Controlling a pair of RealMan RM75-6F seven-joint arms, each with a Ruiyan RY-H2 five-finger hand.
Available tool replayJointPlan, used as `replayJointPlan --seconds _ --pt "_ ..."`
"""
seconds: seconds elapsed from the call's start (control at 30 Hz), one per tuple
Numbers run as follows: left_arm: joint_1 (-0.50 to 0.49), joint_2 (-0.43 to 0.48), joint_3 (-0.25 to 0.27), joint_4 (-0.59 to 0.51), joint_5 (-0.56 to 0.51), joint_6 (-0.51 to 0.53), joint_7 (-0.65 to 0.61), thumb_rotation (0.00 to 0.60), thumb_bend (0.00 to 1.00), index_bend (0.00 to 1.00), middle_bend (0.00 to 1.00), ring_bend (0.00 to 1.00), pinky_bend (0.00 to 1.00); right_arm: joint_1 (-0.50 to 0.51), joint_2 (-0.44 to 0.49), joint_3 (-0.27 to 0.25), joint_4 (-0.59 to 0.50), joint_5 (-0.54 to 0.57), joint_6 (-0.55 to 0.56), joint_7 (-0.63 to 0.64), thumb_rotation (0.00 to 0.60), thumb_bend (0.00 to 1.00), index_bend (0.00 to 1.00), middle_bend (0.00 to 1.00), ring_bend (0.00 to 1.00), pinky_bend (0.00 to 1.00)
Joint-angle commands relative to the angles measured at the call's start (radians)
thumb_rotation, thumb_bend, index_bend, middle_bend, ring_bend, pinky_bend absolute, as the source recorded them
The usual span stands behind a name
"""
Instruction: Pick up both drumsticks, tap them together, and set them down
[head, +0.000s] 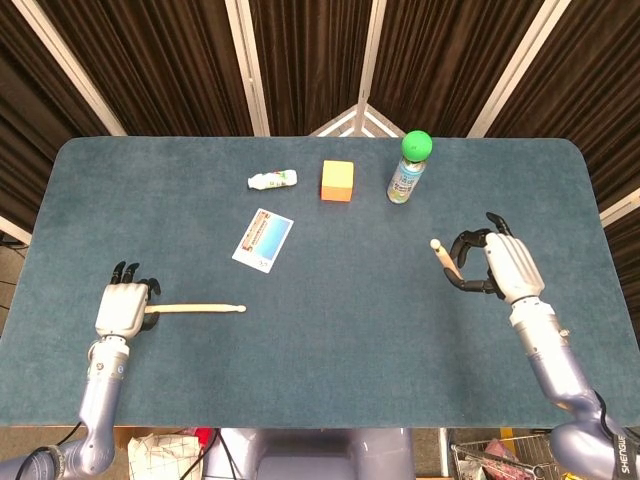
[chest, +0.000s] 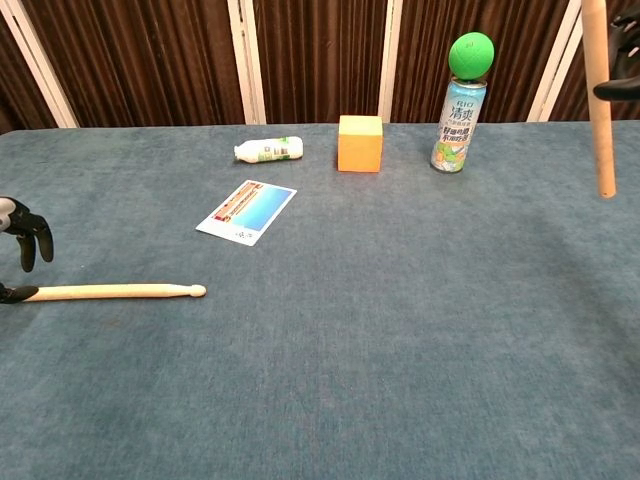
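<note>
My right hand (head: 497, 266) clamps its drumstick (chest: 596, 100); left hand (head: 122, 308), fingers apart over the butt of the other drumstick (head: 195, 308), might roll it away.

Orange cube (head: 337, 181) table centre-far; white bottle (head: 272, 180) lying at its 9 o'clock; green-capped can (head: 408, 168) upright at 3; card (head: 263, 239) flat at 7.

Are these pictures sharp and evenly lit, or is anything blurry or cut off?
Head view: sharp, even light, faint shadow under the lying drumstick. Chest view: also sharp, but the frame edges cut off the left robot hand and the raised drumstick.
</note>
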Motion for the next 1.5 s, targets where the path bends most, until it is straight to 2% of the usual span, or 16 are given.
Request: replayJointPlan --seconds 0.03,0.47,0.73,0.9,1.5 --pt "-0.007 -0.008 -0.002 0.009 -0.003 -0.006 0.0 0.6 0.4 0.46 0.49 0.11 0.0 0.002 0.0 -0.001 -0.007 0.001 0.005 -0.009 0.6 0.39 0.65 0.62 0.37 0.0" --pt "-0.039 -0.076 0.012 0.085 0.018 -0.03 -0.012 0.6 0.41 0.47 0.49 0.11 0.0 0.004 0.014 -0.016 -0.048 -0.022 0.055 -0.105 0.6 0.39 0.65 0.62 0.37 0.0" --pt "-0.039 -0.101 0.029 0.114 0.032 -0.031 -0.02 0.6 0.41 0.47 0.49 0.11 0.0 0.011 -0.001 -0.045 -0.069 -0.067 0.136 -0.304 0.6 0.39 0.65 0.62 0.37 0.0" --pt "-0.041 -0.106 0.028 0.111 0.044 -0.021 -0.023 0.6 0.41 0.48 0.51 0.13 0.0 0.018 -0.023 -0.05 -0.092 -0.051 0.173 -0.401 0.6 0.39 0.65 0.62 0.37 0.0" --pt "-0.048 -0.132 0.029 0.137 0.03 -0.015 0.03 0.6 0.42 0.54 0.51 0.13 0.0 0.021 -0.035 -0.049 -0.098 -0.019 0.195 -0.437 0.6 0.39 0.65 0.63 0.38 0.0"
